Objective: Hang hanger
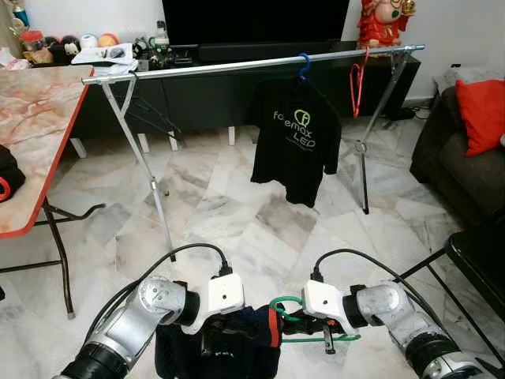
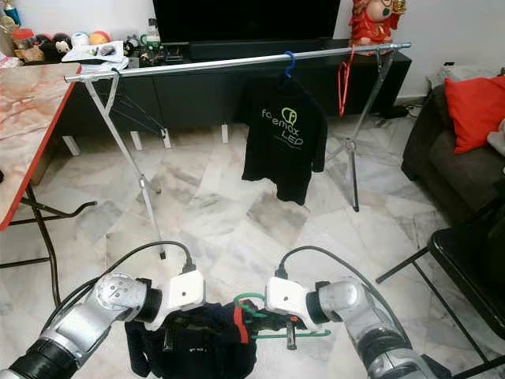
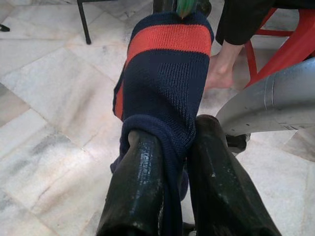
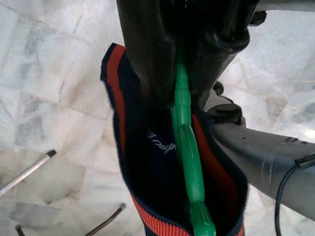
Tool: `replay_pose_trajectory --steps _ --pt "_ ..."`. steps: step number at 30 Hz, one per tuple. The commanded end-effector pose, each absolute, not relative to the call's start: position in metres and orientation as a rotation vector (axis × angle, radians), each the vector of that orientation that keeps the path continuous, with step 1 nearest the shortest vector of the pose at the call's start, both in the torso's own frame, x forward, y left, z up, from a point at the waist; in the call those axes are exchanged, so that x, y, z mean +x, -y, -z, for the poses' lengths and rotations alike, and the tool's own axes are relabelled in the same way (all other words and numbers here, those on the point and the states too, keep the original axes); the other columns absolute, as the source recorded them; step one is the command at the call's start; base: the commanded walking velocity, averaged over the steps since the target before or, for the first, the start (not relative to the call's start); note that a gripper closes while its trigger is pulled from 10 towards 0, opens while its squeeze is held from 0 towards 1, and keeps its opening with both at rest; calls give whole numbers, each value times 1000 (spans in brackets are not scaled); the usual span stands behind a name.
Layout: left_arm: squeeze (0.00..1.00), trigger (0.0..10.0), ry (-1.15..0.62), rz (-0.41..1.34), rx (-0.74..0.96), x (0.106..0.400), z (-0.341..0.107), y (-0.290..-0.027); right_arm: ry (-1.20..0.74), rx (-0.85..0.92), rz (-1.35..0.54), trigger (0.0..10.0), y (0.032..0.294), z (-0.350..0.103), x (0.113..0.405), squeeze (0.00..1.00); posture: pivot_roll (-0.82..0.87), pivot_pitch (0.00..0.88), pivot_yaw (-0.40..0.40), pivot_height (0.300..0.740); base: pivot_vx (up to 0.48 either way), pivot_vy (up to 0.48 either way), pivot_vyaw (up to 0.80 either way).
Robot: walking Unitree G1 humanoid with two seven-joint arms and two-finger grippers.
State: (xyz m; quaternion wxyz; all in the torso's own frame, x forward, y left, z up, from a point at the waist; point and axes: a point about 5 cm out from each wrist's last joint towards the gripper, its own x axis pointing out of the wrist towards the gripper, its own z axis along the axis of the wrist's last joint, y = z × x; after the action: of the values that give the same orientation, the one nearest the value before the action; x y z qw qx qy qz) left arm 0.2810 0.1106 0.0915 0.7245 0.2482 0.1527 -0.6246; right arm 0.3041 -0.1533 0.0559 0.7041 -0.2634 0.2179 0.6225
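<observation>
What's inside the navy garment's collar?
The green hanger runs into the navy garment, gripped by the right gripper; its lower bar is visible past the fabric. Left gripper pinches the knit.

Location type: living room of a private home. Indicators: marble-patterned tiled floor [image 1: 237,221]; long black TV cabinet [image 1: 237,91] at 12 o'clock carrying a large dark screen [image 1: 252,20]; red figurine [image 1: 381,22] on the cabinet at 1 o'clock; dark sofa [image 1: 454,158] with red cushion [image 1: 481,110] at 3 o'clock; folding surface [image 1: 35,134] with red edge and marble-print top at 9 o'clock; household clutter on the cabinet at 11 o'clock; metal clothes rail [image 1: 252,63] across the room, holding a black T-shirt [image 1: 293,142] on a blue hanger
</observation>
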Motion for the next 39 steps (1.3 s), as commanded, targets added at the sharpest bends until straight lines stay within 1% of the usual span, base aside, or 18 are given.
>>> replay_pose_trajectory --steps 1,6,7,9,15,19,25,31,35,36,39 --pt "1000 10000 -305 1402 557 282 -99 -107 -462 -553 -1326 0 155 -56 307 0 -36 82 -13 740 0 0 0" --pt "1000 10000 -300 1397 557 283 -101 -108 -452 -535 -1304 0 155 -56 307 0 -36 81 -12 740 0 0 0" --pt "20 10000 -290 1389 562 283 -102 -108 -445 -525 -1289 0 155 -56 307 0 -36 82 -12 740 0 0 0" --pt "0 10000 -283 1377 563 285 -103 -109 -433 -509 -1265 0 156 -56 308 0 -35 81 -12 740 0 0 0" --pt "0 10000 -270 1324 561 291 -110 -119 -411 -468 -1191 0 158 -55 310 0 -36 86 -13 740 0 0 0" --pt "0 10000 -243 1278 562 297 -120 -127 -425 -438 -1160 0 160 -49 305 0 -29 91 -14 740 0 0 0" --pt "0 10000 -203 1268 536 301 -135 -132 -487 -423 -1176 0 160 -31 291 0 -19 97 -13 740 0 0 0" --pt "0 10000 -171 1231 514 303 -142 -137 -477 -383 -1120 0 160 -28 290 0 -21 103 -12 740 0 0 0" --pt "0 10000 -124 1141 492 308 -147 -145 -429 -351 -1030 0 162 -34 297 0 -22 104 -14 740 0 0 0" --pt "0 10000 -74 1060 483 312 -151 -149 -393 -329 -946 0 165 -38 303 0 -19 105 -12 740 0 0 0" --pt "0 10000 25 859 437 324 -158 -155 -323 -273 -814 0 167 -47 314 0 -18 105 -13 740 0 0 0"
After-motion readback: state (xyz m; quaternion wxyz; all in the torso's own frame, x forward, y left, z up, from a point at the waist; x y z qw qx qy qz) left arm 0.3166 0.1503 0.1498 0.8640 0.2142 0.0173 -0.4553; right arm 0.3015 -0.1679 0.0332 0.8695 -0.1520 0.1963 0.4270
